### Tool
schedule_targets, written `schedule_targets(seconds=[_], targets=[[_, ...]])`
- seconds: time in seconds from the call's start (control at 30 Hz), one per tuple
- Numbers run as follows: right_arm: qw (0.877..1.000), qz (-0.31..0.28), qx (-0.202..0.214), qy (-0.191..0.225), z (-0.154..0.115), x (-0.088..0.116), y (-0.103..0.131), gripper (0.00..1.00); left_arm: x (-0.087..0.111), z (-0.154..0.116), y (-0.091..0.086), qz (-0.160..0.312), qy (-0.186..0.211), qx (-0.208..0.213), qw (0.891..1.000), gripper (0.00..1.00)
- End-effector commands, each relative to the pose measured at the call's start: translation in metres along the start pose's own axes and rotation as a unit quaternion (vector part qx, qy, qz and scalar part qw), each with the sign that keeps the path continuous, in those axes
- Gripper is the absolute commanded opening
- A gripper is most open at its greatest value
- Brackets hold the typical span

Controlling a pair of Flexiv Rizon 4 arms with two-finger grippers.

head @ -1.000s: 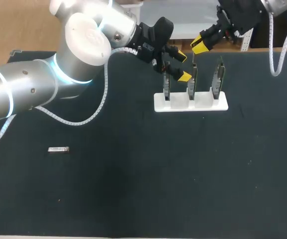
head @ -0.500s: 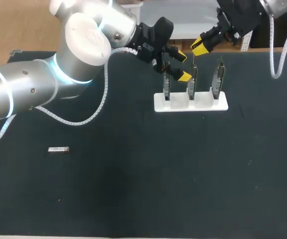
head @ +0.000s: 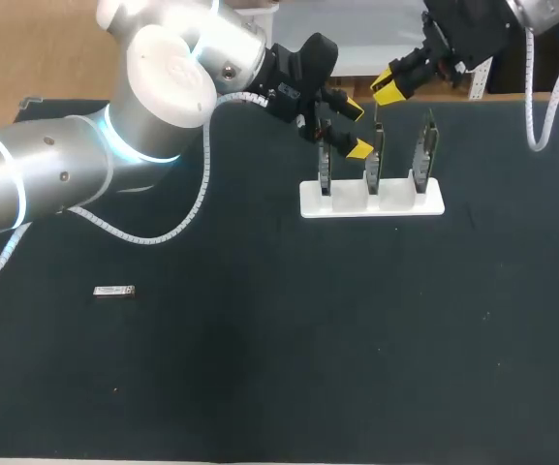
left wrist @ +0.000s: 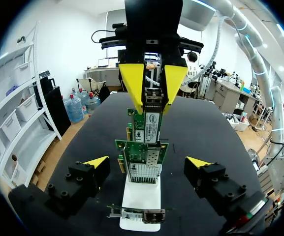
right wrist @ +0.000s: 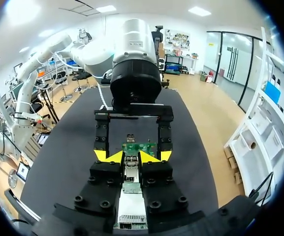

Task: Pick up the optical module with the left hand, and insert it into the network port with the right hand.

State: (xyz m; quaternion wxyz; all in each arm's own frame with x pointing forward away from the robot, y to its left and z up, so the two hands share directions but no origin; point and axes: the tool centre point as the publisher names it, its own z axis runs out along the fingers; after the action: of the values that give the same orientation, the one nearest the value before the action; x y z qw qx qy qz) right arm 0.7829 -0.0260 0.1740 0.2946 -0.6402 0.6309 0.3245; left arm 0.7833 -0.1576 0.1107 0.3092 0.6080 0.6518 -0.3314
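A white stand [head: 432, 202] holds three upright green network cards [head: 375, 163]. My right gripper [head: 392, 87] hangs over the middle card, shut on a silver optical module [right wrist: 130, 173], which shows again between the yellow fingers in the left wrist view [left wrist: 153, 97]. The module's tip is right at the card's port [right wrist: 138, 146]; I cannot tell how far in it is. My left gripper [head: 356, 128] stands open beside the stand, its fingers [left wrist: 96, 162] spread on either side of the row of cards [left wrist: 142, 156] without touching them. A second optical module [head: 114, 291] lies flat on the table [head: 289, 368] at the left.
The black table runs wide in front of the stand. My left arm [head: 85, 165] crosses the table's far left part, with its white cable [head: 198, 199] looping low over the surface.
The right gripper with the module has stayed where it was. The left arm has not moved.
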Motion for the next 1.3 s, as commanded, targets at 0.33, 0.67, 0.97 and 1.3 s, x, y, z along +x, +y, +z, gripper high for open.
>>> schedule_targets(seconds=[0.33, 0.67, 0.97, 1.3], targets=[[1.0, 0.01, 0.004, -0.005, 0.0034, 0.0072, 0.0029, 0.0, -0.0007, -0.0007, -0.0009, -0.001, 0.002, -0.001, 1.0, 1.0], [1.0, 0.0, 0.002, -0.009, 0.0009, 0.0033, 0.0015, 0.0, -0.0007, -0.0007, -0.0009, -0.001, 0.002, -0.001, 1.0, 1.0], [1.0, -0.006, -0.006, -0.006, 0.0024, 0.0027, 0.0009, 0.0, -0.0007, -0.0007, -0.0009, -0.001, 0.002, -0.001, 1.0, 1.0], [1.0, 0.004, -0.011, -0.003, 0.0043, 0.0083, 0.0008, 0.0, -0.0007, -0.0007, -0.0009, -0.001, 0.002, -0.001, 1.0, 1.0]])
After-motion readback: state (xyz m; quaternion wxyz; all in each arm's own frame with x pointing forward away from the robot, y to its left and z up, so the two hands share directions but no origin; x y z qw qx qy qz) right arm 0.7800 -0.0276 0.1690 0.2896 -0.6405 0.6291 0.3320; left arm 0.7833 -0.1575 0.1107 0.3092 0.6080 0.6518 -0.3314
